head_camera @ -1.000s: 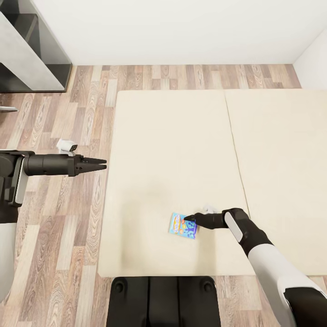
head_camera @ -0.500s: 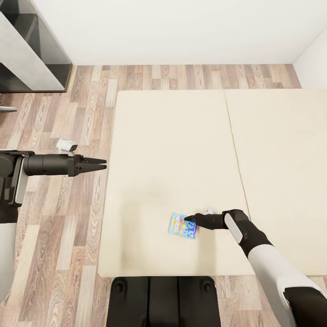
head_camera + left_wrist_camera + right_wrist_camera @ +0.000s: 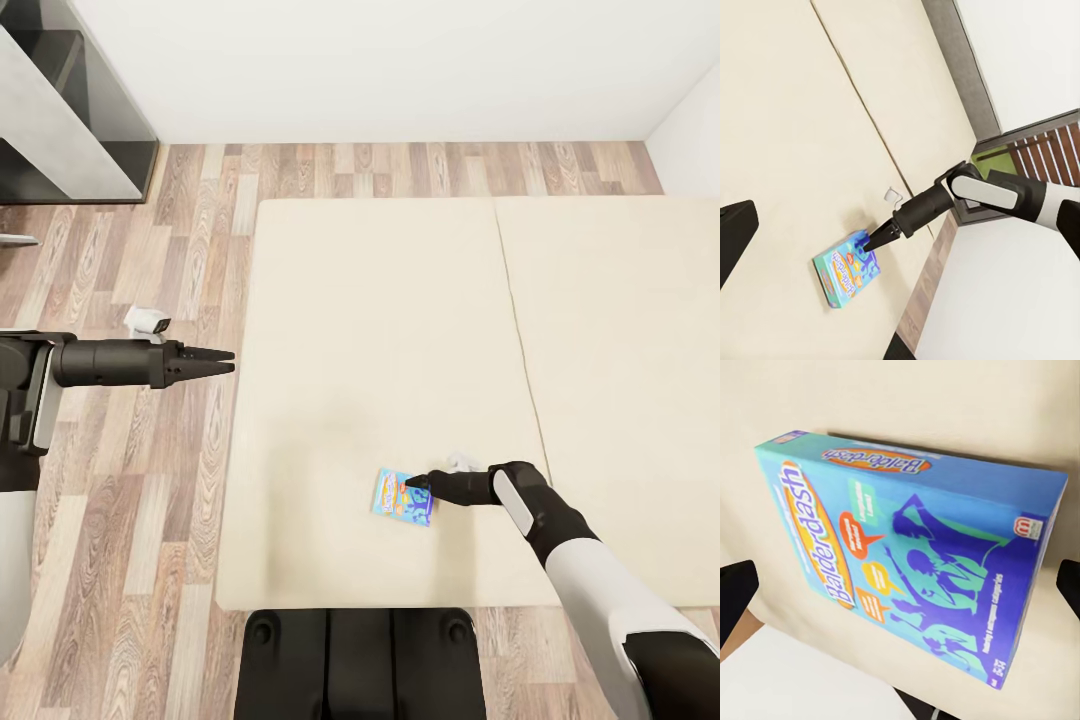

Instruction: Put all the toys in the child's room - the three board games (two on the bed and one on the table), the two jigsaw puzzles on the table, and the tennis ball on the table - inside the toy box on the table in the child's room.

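A blue board game (image 3: 403,497) printed "Balderdash" lies flat near the front edge of the beige bed (image 3: 400,300). It also shows in the left wrist view (image 3: 846,268) and large in the right wrist view (image 3: 915,555). My right gripper (image 3: 420,484) is low at the box's right end, open, with its dark fingertips over the top of the box. From the left wrist view the right gripper (image 3: 875,241) tapers down onto the box's edge. My left gripper (image 3: 230,361) hovers over the wood floor left of the bed, open with a narrow gap and nothing in it.
A grey shelf unit (image 3: 60,120) stands at the far left against the white wall. Wood-plank floor (image 3: 150,500) runs along the bed's left side. My dark base (image 3: 355,660) is against the bed's front edge. A grey strip (image 3: 960,67) borders one side of the mattress.
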Robot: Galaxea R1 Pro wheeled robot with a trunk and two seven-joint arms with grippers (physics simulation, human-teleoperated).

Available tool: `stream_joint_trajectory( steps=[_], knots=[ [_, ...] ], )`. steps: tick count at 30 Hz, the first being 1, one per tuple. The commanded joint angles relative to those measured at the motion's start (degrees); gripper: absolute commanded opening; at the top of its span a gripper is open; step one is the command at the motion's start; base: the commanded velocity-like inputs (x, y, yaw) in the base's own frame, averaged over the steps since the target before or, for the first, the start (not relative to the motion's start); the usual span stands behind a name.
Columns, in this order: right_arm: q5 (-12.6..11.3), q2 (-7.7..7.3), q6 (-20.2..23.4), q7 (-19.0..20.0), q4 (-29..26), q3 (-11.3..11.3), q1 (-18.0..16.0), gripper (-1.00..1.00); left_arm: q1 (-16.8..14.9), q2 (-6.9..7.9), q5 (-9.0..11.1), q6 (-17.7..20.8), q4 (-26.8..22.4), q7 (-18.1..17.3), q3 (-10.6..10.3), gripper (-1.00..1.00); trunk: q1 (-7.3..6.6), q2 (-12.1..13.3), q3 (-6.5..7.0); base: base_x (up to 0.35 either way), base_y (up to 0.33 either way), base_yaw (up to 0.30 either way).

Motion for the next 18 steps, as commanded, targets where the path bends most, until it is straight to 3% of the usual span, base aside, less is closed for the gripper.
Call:
stream_joint_trajectory(
  steps=[1,18],
  knots=[
    [0.1,-0.05,0.1,0.2,0.0,0.2,0.0,1.00,0.0,0.02,0.0,0.6,0.0,-0.2,0.0,1.00,0.03,-0.1,-0.06,0.000,0.000,0.000],
    [0.1,-0.04,0.1,0.1,0.0,0.3,0.0,1.00,0.0,0.06,0.0,0.6,0.0,-0.2,0.0,1.00,0.03,-0.1,-0.06,0.000,0.027,0.000]
  ],
)
